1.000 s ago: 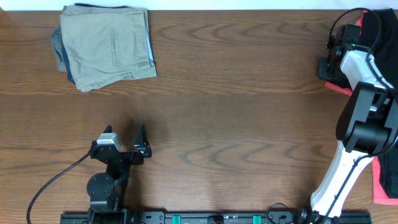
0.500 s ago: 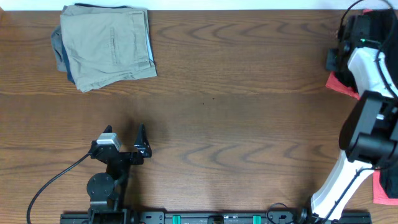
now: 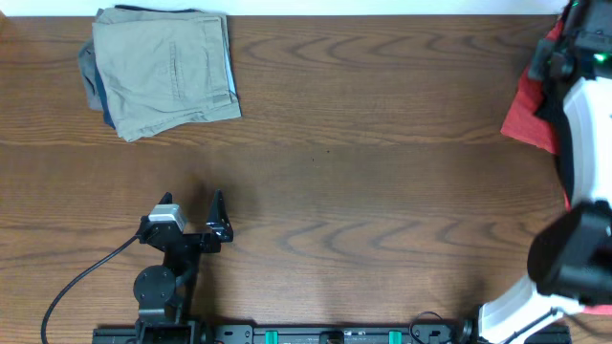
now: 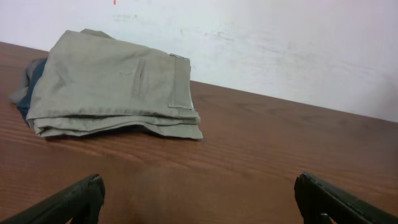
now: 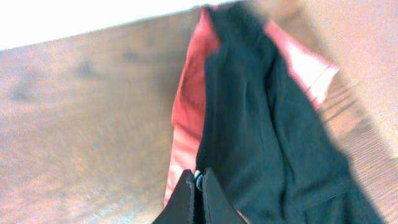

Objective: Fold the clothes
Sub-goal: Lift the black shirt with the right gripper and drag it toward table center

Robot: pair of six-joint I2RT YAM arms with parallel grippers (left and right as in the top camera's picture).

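The desk (image 3: 382, 191) is a dark brown wood-grain surface bounded by a white wall on the far side. At the far left lies a folded khaki garment (image 3: 163, 72), stacked on a blue-grey garment (image 3: 91, 86) whose edge protrudes to the left. At the far right edge lie the clothes (image 3: 528, 110), showing red fabric from overhead. A black cable (image 3: 86, 277) runs across the near left area.

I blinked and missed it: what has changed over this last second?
The right gripper swung toward the far right corner and closed, seemingly on the black garment, baring more of the red garment. The left gripper, open, and the folded pile stayed put.
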